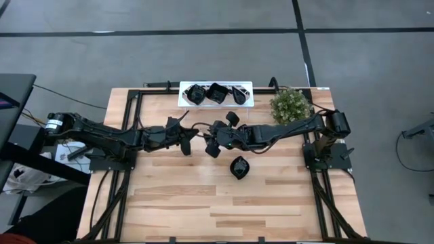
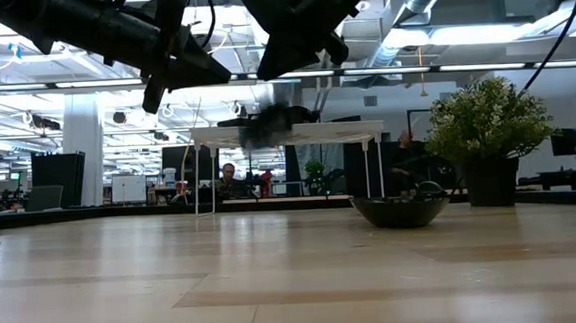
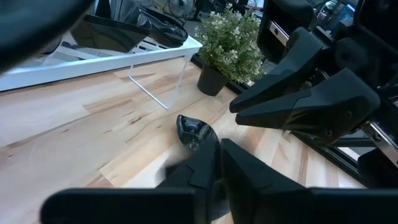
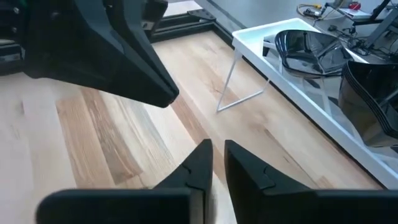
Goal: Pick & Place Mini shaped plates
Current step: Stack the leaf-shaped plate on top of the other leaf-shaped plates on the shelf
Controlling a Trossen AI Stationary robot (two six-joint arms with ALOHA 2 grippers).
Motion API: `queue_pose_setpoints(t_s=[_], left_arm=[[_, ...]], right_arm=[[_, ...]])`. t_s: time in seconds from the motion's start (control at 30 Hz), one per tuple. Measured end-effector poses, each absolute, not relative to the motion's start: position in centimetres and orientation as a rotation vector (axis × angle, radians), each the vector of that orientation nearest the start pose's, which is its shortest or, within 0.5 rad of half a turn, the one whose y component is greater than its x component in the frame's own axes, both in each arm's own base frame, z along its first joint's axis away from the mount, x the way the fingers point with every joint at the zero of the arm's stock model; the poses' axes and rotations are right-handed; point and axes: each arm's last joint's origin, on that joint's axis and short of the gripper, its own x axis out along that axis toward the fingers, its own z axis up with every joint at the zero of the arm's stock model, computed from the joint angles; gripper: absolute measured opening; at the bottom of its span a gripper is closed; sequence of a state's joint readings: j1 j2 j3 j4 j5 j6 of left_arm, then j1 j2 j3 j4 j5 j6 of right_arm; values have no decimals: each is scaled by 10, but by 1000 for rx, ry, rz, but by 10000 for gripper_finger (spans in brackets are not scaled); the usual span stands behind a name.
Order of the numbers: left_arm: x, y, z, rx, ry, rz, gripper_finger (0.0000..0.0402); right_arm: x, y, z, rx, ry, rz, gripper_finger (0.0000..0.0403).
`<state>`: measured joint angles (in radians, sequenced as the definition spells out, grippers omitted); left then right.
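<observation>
So loose plate [image 1: 239,166] sits on table just front-right of right gripper [image 1: 215,144], nearer it than left gripper [image 1: 184,139]. Both grippers nearly pinched shut, holding nothing. Plate roundish, no clear long axis.

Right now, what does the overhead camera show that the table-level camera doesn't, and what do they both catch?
Only the overhead view shows the three black plates lying in the white tray, and both arms reaching in from opposite sides so the left hand and right hand nearly meet mid-table. Only the table-level view shows the tray standing raised on thin legs, with the room behind. Both show the lone black plate on the wood and the potted plant.
</observation>
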<state>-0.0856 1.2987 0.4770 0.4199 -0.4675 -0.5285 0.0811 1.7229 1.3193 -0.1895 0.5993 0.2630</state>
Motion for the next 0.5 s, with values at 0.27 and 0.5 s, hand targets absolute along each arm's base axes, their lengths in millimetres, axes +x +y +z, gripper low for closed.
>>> queue_pose_setpoints(t_s=[0.27, 0.5], left_arm=[[246, -9, 183, -403, 280, 462, 9], [245, -12, 181, -374, 304, 451, 21]], right_arm=[[385, 12, 272, 60, 494, -564, 18], [380, 14, 266, 29, 583, -555, 2]])
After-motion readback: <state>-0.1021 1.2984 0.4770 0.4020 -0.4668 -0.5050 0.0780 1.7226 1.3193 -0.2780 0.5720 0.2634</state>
